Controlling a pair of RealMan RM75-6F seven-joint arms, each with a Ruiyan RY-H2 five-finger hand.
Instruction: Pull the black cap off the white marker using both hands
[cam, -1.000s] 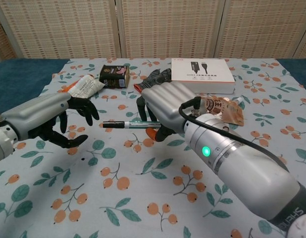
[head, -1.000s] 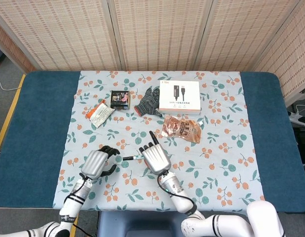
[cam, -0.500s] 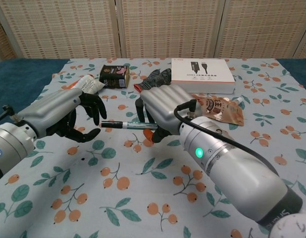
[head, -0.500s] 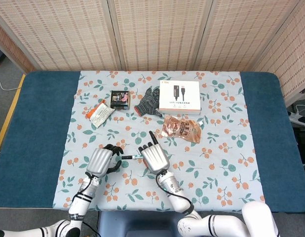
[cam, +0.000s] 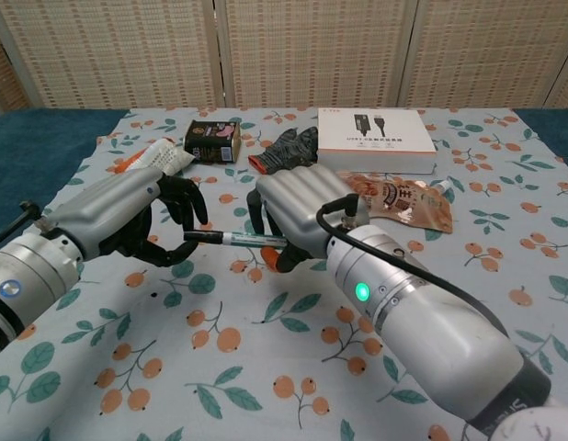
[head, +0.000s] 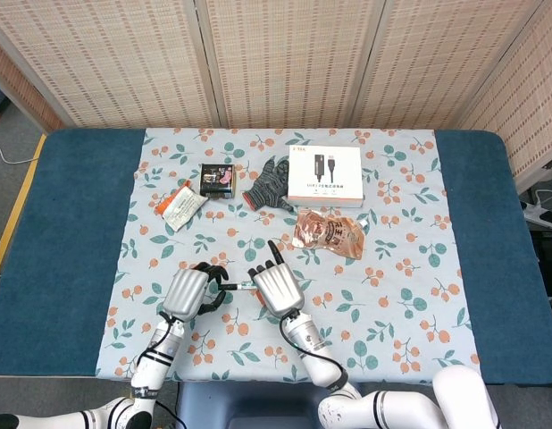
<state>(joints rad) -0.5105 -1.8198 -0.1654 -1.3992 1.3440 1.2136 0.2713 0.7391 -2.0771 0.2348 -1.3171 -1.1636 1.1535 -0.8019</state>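
The white marker (cam: 254, 241) lies level above the floral cloth, its black cap (cam: 199, 237) pointing toward my left hand. My right hand (cam: 293, 216) grips the white barrel, fingers wrapped over it. My left hand (cam: 137, 216) has its dark fingers (cam: 190, 200) curled above the cap's tip and its thumb below, close on both sides of the cap. From the head view, the marker (head: 238, 286) bridges the left hand (head: 188, 290) and the right hand (head: 274, 288) near the table's front edge.
Toward the back of the cloth (head: 392, 295) lie a white cable box (head: 325, 174), a grey glove (head: 270, 186), a brown snack packet (head: 328, 232), a small black box (head: 217, 179) and a white sachet (head: 182, 206). Blue table (head: 79, 223) flanks the cloth.
My left hand has moved right until its fingers surround the cap's tip. The right hand, still holding the marker, has shifted slightly left.
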